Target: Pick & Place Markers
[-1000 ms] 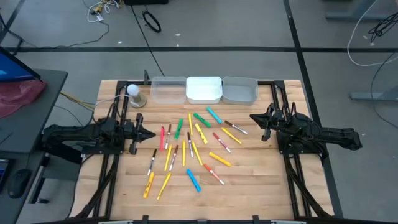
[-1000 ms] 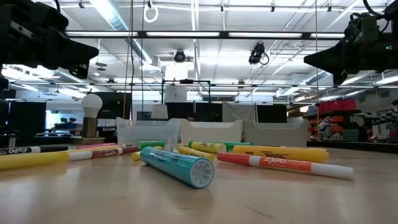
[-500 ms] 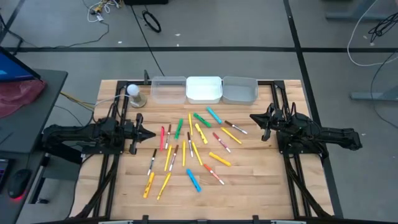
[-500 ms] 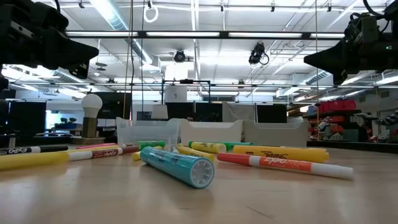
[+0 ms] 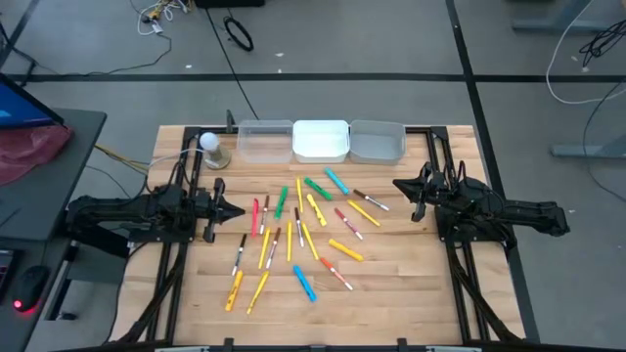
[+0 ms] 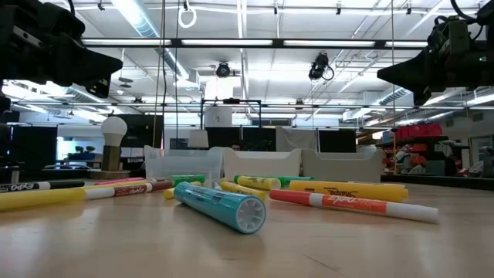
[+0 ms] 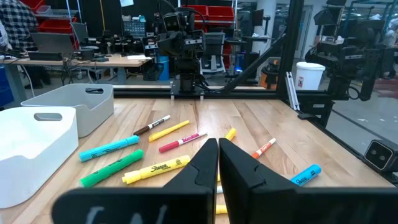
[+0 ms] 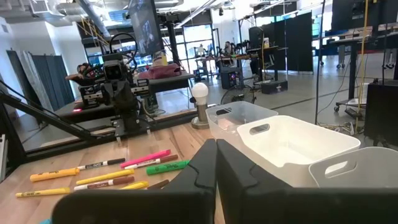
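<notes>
High view: about twenty markers (image 5: 305,231) scattered mid-table, three bins (image 5: 321,140) in a row at the far edge, one bulb lamp (image 5: 209,147) beside them. Bare wood on both sides of the pile. Left gripper (image 5: 227,209) and right gripper (image 5: 400,188) flank it, both clenched, empty, touching nothing.

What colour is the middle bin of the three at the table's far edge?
White; the middle bin stands out best in the high view.
</notes>
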